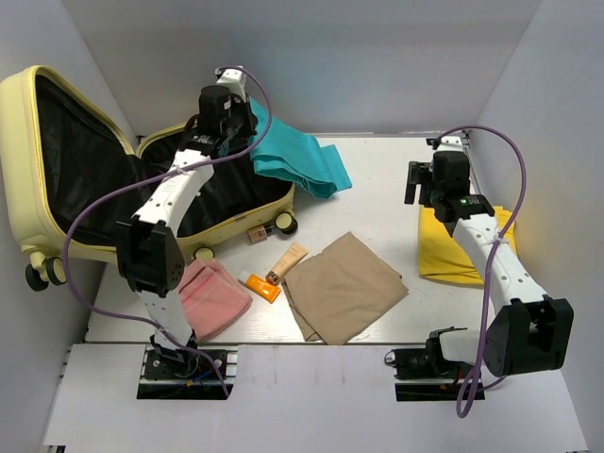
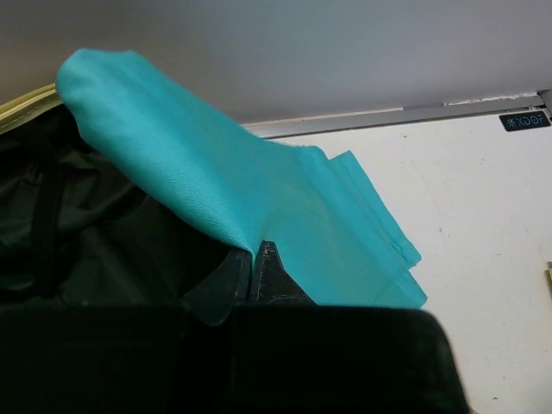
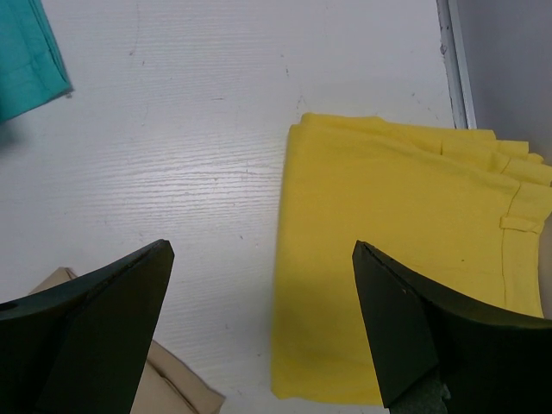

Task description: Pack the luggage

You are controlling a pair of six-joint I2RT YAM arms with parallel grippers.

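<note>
The luggage (image 1: 24,132) lies open at the far left, a pale yellow shell with black lining (image 2: 78,233). My left gripper (image 2: 254,250) hangs over its right rim, shut on an edge of a teal cloth (image 2: 241,190). That cloth (image 1: 307,160) drapes from the gripper (image 1: 243,127) down onto the table beside the luggage. On the right, my right gripper (image 3: 260,246) is open above the left edge of a folded yellow cloth (image 3: 405,276), holding nothing. In the top view it (image 1: 420,184) hovers just behind the yellow cloth (image 1: 458,250).
A tan cloth (image 1: 344,288) lies mid-table and a pink cloth (image 1: 212,297) sits near the left arm's base. An orange tube (image 1: 260,286), a beige tube (image 1: 286,262) and a small brown bottle (image 1: 257,234) lie in front of the luggage wheels (image 1: 283,224). White walls enclose the table.
</note>
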